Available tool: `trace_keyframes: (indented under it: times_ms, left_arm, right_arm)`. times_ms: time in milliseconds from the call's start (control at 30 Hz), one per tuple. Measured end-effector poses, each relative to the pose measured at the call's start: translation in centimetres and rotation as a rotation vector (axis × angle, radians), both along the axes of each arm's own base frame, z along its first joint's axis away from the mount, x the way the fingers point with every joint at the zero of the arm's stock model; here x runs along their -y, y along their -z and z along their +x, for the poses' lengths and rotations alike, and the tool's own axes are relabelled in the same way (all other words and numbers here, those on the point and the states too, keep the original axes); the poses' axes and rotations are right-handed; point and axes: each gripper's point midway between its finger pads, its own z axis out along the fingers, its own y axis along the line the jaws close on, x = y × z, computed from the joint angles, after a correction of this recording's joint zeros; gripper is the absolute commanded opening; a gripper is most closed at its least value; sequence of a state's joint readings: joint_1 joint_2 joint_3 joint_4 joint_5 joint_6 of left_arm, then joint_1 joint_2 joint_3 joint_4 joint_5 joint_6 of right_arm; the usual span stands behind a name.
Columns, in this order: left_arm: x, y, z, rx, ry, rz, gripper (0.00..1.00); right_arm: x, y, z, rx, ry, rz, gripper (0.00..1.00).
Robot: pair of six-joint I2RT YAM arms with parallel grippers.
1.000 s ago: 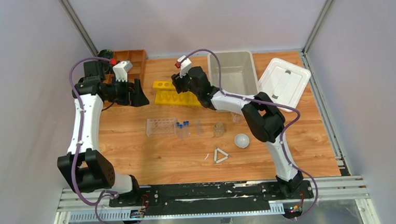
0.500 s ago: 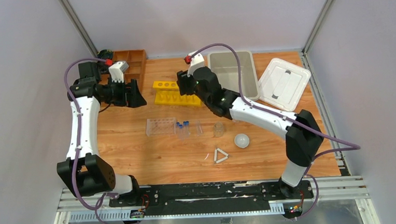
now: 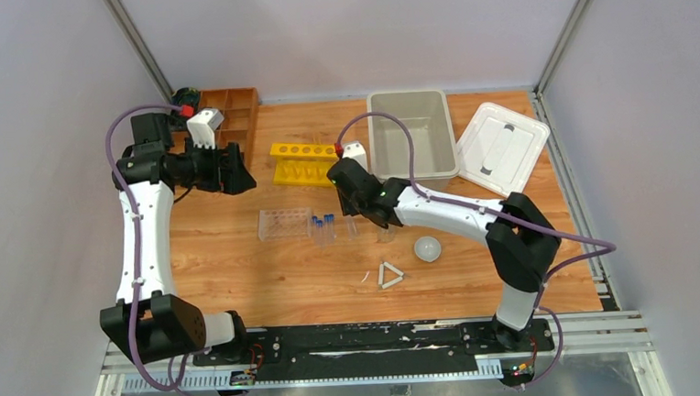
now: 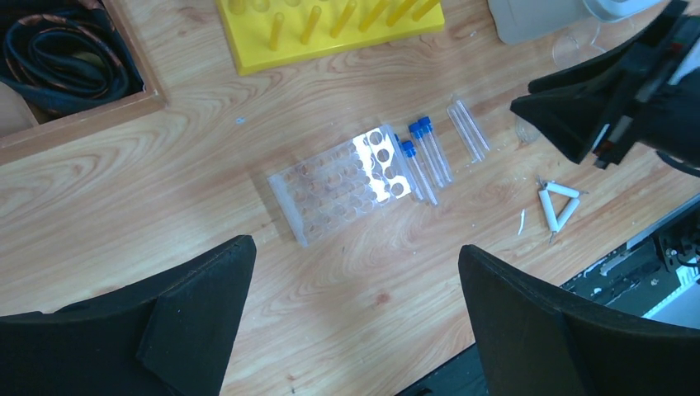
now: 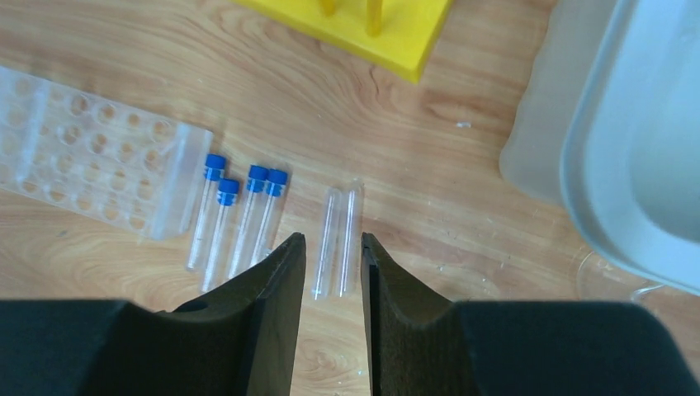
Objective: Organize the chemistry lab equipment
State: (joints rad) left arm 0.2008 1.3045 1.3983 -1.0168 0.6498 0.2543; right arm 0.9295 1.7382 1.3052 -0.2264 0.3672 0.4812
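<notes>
Lining up the right gripper [image 5: 332, 241] over two uncapped clear tubes [image 5: 345, 210]
Its jaws stand narrowly apart, holding nothing. The pair lies side by side on the wood, just beyond the tips. Best to widen, centre on one tube and close across its width. Left of them lie four blue-capped tubes [image 5: 239, 219], then the clear tube rack [image 5: 82, 157]. The yellow rack [image 5: 371, 25] sits farther off.

Bright, even light throws soft, faint shadows; glare whitens part of the clear plastic tube rack [image 4: 342, 188].
</notes>
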Motion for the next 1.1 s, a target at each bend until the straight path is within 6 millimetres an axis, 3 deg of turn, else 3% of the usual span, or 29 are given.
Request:
trace_keyframes:
  times_ms: [233,367,833,1100]
  left_arm:
    - [0.0,-0.1,-0.2,-0.002,0.000,0.000,1.00]
    - [0.1,0.0,-0.3,-0.002,0.000,0.000,1.00]
    - [0.1,-0.1,-0.3,-0.003,0.003,-0.005,1.00]
    - [0.4,-0.3,-0.4,0.000,0.013,-0.018,1.00]
  right_arm:
    - [0.3,4.7,-0.8,-0.096,0.006,-0.075,0.28]
    - [0.4,6.1,-1.0,-0.127,0.011,-0.094,0.24]
    - [1.0,8.7,-0.6,-0.198,0.045,-0.118,0.23]
    - [0.9,9.3,-0.1,-0.205,0.053,-0.126,0.24]
